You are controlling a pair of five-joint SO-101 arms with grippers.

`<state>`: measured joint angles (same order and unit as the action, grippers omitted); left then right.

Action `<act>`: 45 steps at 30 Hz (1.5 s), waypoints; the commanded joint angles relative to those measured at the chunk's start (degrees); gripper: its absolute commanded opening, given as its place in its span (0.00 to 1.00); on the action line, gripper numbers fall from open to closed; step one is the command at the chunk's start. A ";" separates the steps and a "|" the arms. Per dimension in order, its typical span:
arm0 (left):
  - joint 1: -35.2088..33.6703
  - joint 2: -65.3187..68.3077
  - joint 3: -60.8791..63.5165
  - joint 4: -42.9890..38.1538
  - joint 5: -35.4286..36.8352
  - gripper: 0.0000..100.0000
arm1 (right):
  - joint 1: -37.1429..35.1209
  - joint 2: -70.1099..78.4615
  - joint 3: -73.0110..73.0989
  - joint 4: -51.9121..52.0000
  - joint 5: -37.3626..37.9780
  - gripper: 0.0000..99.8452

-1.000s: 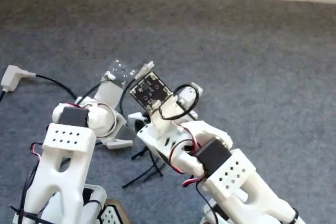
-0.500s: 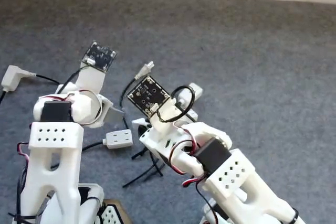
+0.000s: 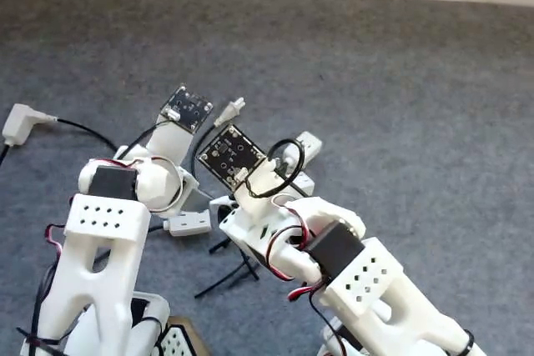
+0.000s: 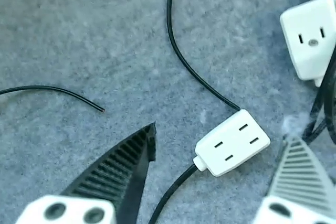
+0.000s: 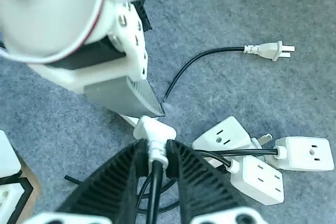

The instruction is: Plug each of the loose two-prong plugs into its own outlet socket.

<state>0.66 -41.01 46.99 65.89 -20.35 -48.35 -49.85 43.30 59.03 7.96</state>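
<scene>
The right claw (image 5: 156, 150) is clenched on a small white plastic plug with black cord (image 5: 153, 132). The cord runs back between the jaws. The prongs are hidden, so the plug's orientation cannot be confirmed.

The left claw (image 4: 223, 135) is released, its jaws spread wide on either side of a white two-outlet socket block on a black cord (image 4: 232, 142). The block lies flat on the grey carpeted counter (image 4: 79, 35), untouched.

Just beside the held plug lies a cluster of white single-outlet sockets (image 5: 257, 178), faces visible. Beyond them a loose white two-prong plug (image 5: 270, 51) rests apart on its black lead, prongs exposed. Farthest off, at the counter's left edge in the high view, a white angled plug (image 3: 18, 122) lies alone.

Assessment: the plugs are judged light, rigid and smooth. They are best grasped across the flat sides of the body, behind the prongs and clear of the cord. The socket block also looks light and is likely to slide under insertion, so the released claw should pin it by its long sides. The cords look springy and may twist a plug off line.
</scene>
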 commanded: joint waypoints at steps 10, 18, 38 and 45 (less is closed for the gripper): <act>-12.97 3.38 -11.30 3.87 -3.16 0.37 | 2.07 -1.01 -3.74 1.63 2.20 0.00; -27.74 28.97 -39.52 18.81 -4.92 0.37 | 2.07 18.51 -16.40 2.24 7.38 0.00; -56.13 85.41 -94.02 19.34 -18.99 0.37 | -1.63 60.09 -52.88 14.55 54.95 0.01; -57.10 94.20 -107.21 24.44 -19.08 0.37 | -3.74 57.98 -49.45 14.64 60.40 0.01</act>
<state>-56.04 51.21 -52.62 88.13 -38.99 -50.73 11.52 -7.60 73.27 65.36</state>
